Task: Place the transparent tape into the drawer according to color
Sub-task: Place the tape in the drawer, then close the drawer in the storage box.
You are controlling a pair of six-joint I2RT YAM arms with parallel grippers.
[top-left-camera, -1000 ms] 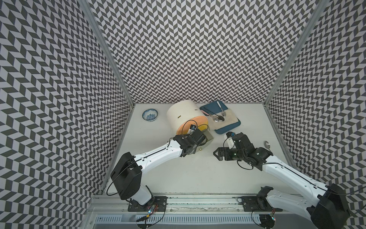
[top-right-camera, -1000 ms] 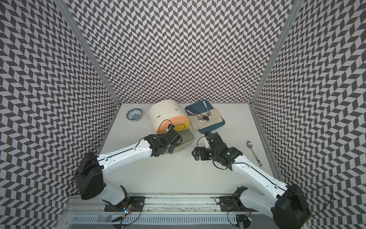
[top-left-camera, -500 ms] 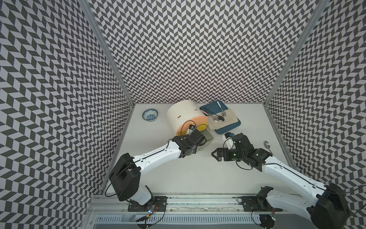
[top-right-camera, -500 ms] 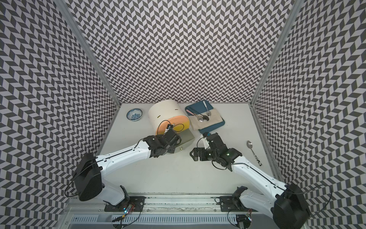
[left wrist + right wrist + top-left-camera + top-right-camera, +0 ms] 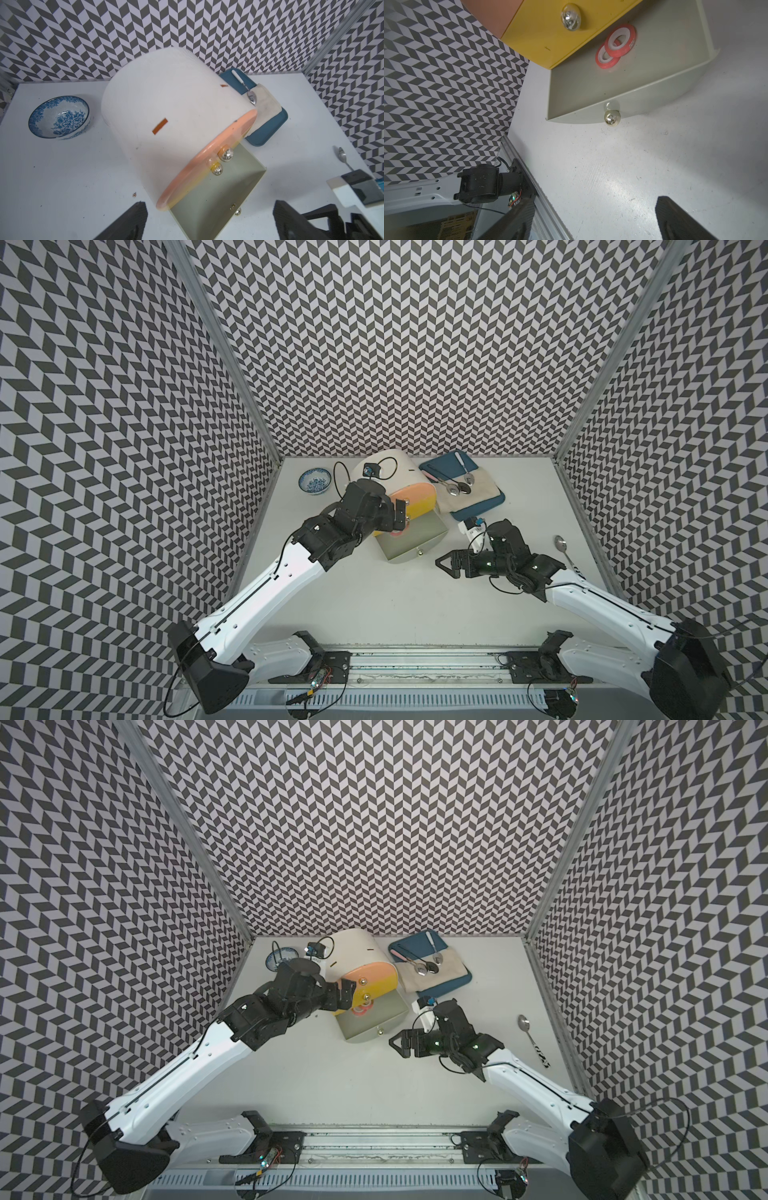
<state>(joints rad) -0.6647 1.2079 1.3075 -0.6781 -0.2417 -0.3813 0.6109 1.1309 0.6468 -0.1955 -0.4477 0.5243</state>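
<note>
While red tape rings (image 5: 614, 48) lie in the drawer (image 5: 633, 87), left gripper (image 5: 209, 204) and right gripper (image 5: 595, 202) gape empty

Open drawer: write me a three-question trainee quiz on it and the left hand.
1. True or false: the bottom drawer is pulled out.
2. How many red tape rings lie in it?
3. The left hand is: A) shut on a ring, B) open and empty, C) out of view.
Key: 1 true; 2 two; 3 B.
</note>
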